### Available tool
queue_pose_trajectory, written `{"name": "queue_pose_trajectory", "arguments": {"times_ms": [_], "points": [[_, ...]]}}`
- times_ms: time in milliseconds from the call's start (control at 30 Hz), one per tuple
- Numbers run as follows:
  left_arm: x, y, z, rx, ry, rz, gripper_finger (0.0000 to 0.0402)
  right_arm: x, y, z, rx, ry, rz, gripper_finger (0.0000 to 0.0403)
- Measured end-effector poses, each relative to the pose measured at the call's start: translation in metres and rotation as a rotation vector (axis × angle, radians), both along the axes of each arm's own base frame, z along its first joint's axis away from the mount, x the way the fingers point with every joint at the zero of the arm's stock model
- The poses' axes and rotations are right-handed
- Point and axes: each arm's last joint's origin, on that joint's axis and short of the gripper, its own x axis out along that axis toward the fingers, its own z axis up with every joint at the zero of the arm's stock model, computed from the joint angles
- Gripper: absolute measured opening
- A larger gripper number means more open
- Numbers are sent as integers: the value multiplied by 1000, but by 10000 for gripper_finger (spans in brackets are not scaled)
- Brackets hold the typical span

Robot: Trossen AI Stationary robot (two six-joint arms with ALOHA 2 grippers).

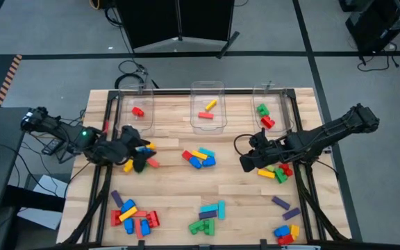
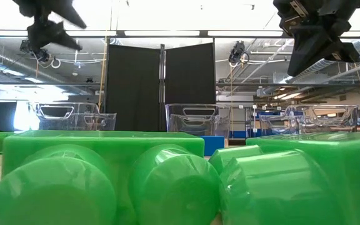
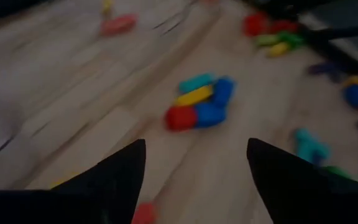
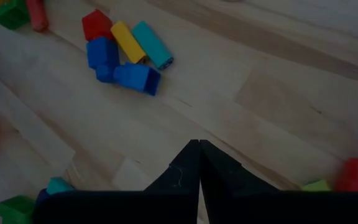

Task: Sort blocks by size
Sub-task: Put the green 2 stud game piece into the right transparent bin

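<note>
Blocks lie in loose groups on the wooden table: a middle cluster (image 1: 200, 158), one at the near left (image 1: 134, 215), one at the near middle (image 1: 207, 217) and one at the near right (image 1: 287, 230). My left gripper (image 1: 137, 157) hovers over the table's left part, beside a few blocks (image 1: 146, 148). It is open (image 3: 194, 180) with nothing between its fingers. My right gripper (image 1: 245, 162) hovers right of the middle cluster, shut (image 4: 197, 155) and holding nothing. A yellow, red and green group (image 1: 276, 172) lies just right of it.
Three clear bins stand along the far edge: the left one (image 1: 136, 104) holds a red block, the middle one (image 1: 208, 101) a yellow and a red one, the right one (image 1: 273, 104) a green and a red one. Big green blocks (image 2: 105, 181) fill the low view.
</note>
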Motion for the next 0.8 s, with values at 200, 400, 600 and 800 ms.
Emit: {"name": "queue_pose_trajectory", "arguments": {"times_ms": [200,400,600,800], "points": [[-18,10,-16,-32,223,118,283,2,1,1,-9,-17,26,16],[-23,11,-20,-39,293,125,283,2,0,1,-15,-19,25,21],[-20,9,-23,-44,338,80,282,3,0,1,-21,-27,22,16],[-7,3,-43,-51,423,121,282,3,0,2,-29,-26,29,20]]}}
